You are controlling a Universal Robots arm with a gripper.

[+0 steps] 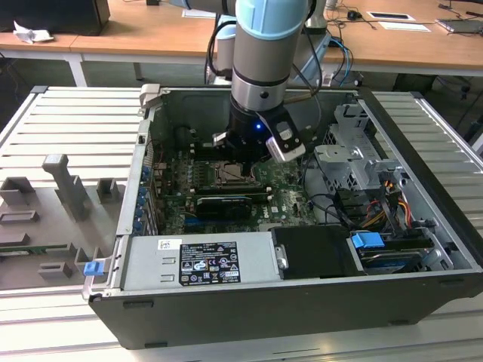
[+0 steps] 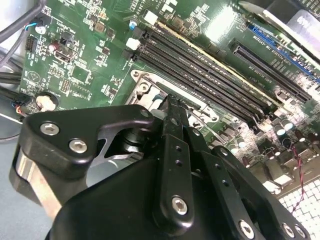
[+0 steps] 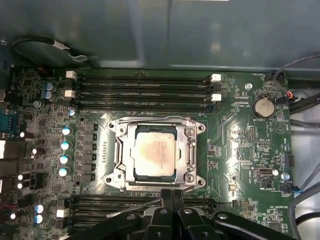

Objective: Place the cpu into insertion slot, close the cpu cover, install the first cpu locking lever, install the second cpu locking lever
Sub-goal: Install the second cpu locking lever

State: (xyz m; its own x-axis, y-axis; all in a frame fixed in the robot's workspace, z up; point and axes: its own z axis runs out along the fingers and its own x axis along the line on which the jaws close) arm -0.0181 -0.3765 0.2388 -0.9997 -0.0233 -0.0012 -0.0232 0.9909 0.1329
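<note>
The cpu point(image 3: 155, 155), a pale silvery square chip, lies flat in the insertion slot point(image 3: 116, 172) on the green board. The cpu cover point(image 3: 131, 150), a silver frame, lies flat around the chip, whose face shows through the window. A thin lever rod point(image 3: 150, 118) runs along the socket edge beside the upper memory slots. My gripper point(image 3: 172, 194) hovers just off one side of the socket, its black fingers pressed together with nothing seen between them. In the second wrist view the gripper point(image 2: 170, 104) hangs above a socket corner point(image 2: 142, 87). In the exterior view the arm stands over the socket point(image 1: 226, 174).
Long black memory slots point(image 3: 145, 85) flank the socket on two sides. A black expansion card point(image 1: 223, 204), a power supply point(image 1: 200, 260), a drive cage point(image 1: 355, 162) and loose cables point(image 1: 385, 204) crowd the open case. A coin battery point(image 3: 263, 106) and capacitors point(image 3: 65, 145) stand nearby.
</note>
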